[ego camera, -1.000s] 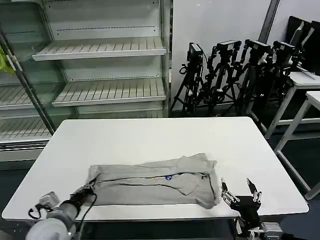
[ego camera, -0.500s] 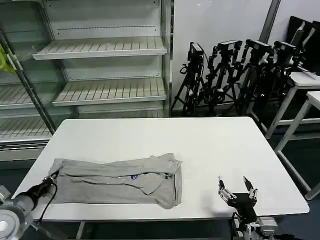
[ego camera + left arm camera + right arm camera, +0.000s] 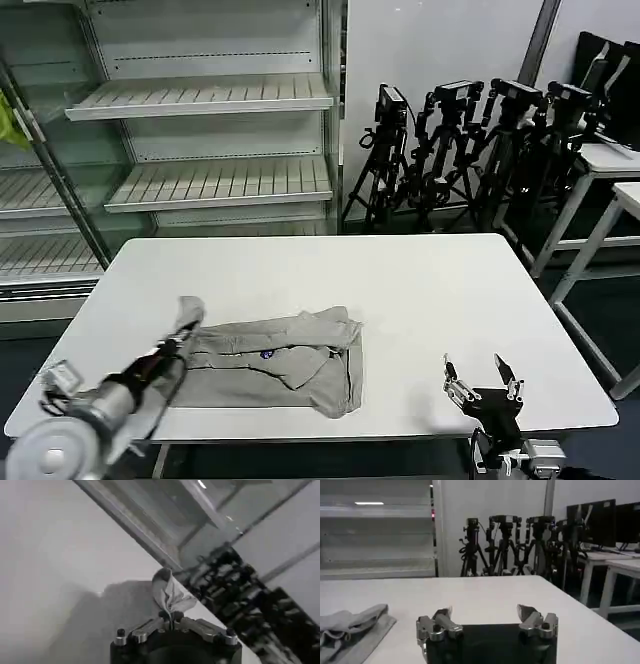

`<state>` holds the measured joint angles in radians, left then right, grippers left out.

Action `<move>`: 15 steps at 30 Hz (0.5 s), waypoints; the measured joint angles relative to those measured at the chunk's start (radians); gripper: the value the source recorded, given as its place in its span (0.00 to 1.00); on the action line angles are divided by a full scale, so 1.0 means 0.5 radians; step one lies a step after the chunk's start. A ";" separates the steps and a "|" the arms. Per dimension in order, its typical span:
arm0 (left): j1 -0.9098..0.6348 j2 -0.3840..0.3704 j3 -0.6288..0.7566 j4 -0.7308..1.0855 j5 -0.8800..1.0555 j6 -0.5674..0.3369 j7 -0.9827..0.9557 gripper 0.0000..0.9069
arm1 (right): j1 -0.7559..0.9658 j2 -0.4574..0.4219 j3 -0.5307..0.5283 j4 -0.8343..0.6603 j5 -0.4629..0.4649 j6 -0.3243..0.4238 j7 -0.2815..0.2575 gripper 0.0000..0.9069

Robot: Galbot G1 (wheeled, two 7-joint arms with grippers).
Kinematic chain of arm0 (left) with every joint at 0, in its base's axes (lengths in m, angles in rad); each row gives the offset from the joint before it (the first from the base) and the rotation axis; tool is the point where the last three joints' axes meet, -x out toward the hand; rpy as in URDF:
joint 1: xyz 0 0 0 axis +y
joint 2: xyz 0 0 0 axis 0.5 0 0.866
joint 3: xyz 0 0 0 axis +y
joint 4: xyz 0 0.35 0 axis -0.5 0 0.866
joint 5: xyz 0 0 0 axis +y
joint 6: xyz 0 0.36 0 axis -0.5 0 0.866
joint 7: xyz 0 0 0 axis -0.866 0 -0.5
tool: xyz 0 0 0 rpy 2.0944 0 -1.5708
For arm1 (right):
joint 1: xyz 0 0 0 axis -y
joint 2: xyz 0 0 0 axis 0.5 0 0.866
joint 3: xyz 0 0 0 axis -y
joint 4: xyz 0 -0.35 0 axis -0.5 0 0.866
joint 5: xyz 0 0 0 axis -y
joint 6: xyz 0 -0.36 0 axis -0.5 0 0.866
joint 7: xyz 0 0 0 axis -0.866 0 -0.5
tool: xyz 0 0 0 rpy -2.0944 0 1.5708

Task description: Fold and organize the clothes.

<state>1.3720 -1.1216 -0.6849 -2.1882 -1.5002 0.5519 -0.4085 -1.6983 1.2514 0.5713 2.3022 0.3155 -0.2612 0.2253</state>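
Head view: grey T-shirt (image 3: 270, 362) lay folded lengthwise on white worktop (image 3: 420, 290), approx 7 o'clock of centre, near front edge. Left hand (image 3: 176, 351) clenched on shirt's left end, a flap lifted off the surface. Right hand (image 3: 481, 379) sat at 5 o'clock by front edge, well apart from shirt, fingers spread, nothing in it.

Left wrist view: fingers pinched a bunched fold of fabric (image 3: 171, 596) above worktop.

Right wrist view: right hand's fingers (image 3: 438, 625) apart, w/ shirt edge (image 3: 350, 626) off to one side.

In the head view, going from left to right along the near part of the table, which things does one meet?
Left claw, shut on a lifted edge of the light grey cotton T-shirt → bare white tabletop → open right claw.
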 measured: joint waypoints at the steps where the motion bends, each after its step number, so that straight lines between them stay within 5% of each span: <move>1: -0.027 -0.032 0.063 0.000 0.007 -0.001 -0.005 0.06 | 0.001 0.000 0.000 -0.003 -0.003 0.002 0.000 1.00; 11: -0.252 -0.333 0.598 0.120 0.170 -0.028 -0.026 0.06 | 0.007 -0.029 0.009 -0.026 0.021 0.012 -0.003 1.00; 13: -0.291 -0.386 0.690 0.163 0.220 -0.028 -0.023 1.00 | 0.010 -0.036 0.013 -0.027 0.030 0.013 -0.004 1.00; 15: -0.315 -0.420 0.761 0.198 0.270 -0.024 -0.012 1.00 | 0.012 -0.045 0.019 -0.027 0.041 0.014 -0.004 1.00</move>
<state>1.2147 -1.3316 -0.3046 -2.0890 -1.3650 0.5400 -0.4146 -1.6921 1.2291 0.5809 2.2885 0.3360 -0.2543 0.2234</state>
